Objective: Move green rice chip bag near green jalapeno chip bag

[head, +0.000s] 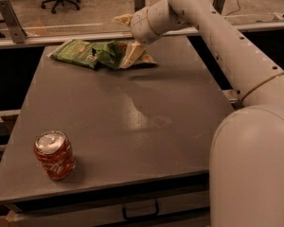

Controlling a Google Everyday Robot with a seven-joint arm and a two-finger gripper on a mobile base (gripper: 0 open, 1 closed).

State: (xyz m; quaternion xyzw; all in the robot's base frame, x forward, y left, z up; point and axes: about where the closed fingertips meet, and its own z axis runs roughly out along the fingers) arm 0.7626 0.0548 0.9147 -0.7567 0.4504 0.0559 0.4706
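Camera view: gripper [128,36], fingers spread, over green rice chip bag [114,56]; bag abuts green jalapeno chip bag [73,52].

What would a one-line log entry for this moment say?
gripper: far end of table, at green rice chip bag | green rice chip bag: touching green jalapeno chip bag | can: upright, front-left corner

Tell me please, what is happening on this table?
The robot's arm reaches to the far edge of the grey table, where its gripper is at the bright green puffy rice chip bag. That bag lies against the flatter olive-green jalapeno chip bag. A red drink can stands apart near the front corner.
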